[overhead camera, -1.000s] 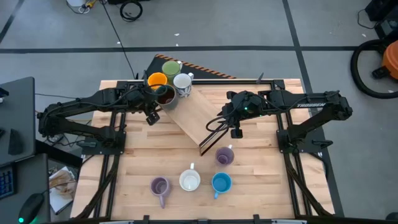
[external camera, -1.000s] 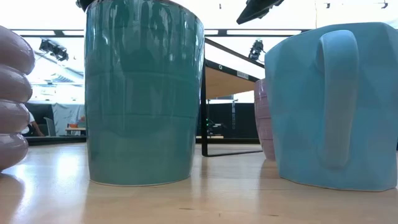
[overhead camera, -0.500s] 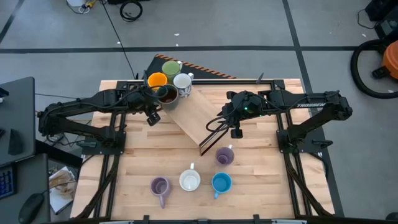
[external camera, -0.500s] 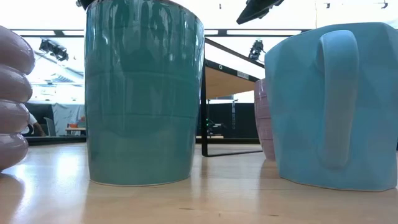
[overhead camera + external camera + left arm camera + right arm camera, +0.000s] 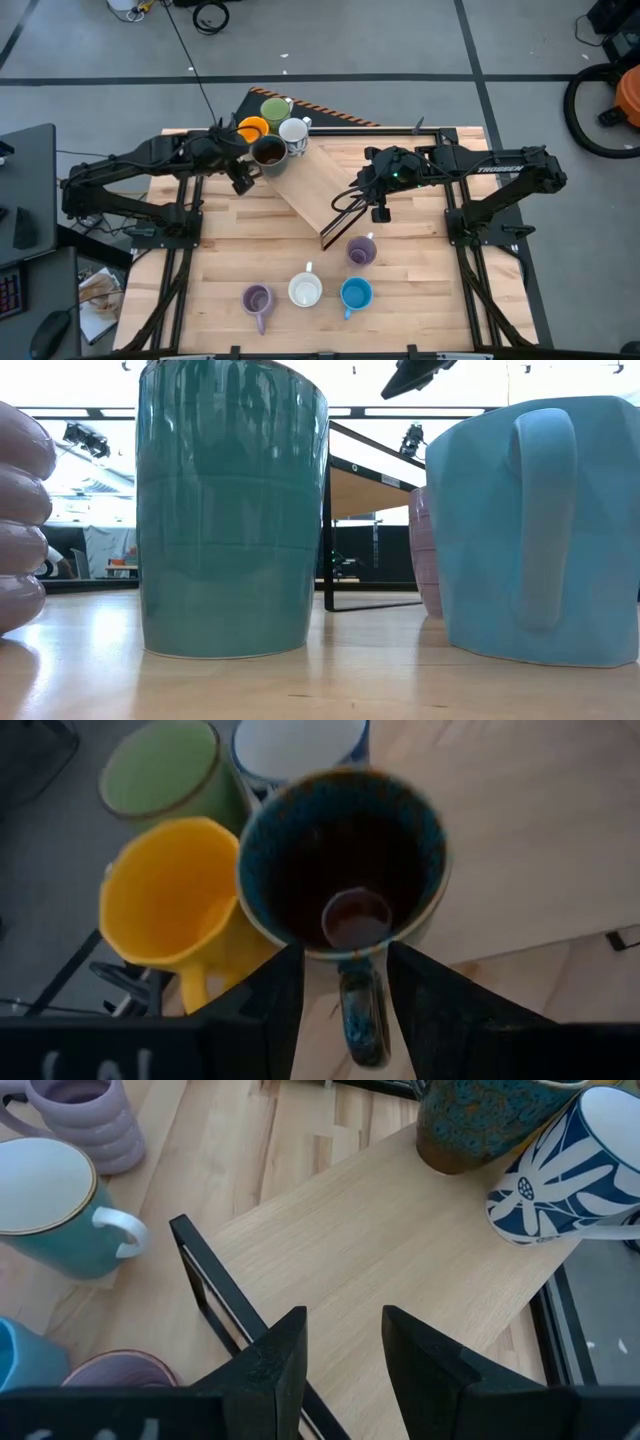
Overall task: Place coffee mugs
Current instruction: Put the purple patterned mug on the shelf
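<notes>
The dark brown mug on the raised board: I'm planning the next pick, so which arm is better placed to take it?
Left. The left claw straddles the brown mug's handle, jaws open. The right claw hangs over the board's other end, empty.

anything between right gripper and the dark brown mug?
Only bare wooden shelf board: in the right wrist view, nothing sits between the right gripper and the dark brown mug.

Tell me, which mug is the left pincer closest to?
The dark brown mug: its handle sits between the left pincer fingers, beside the orange mug.
</notes>
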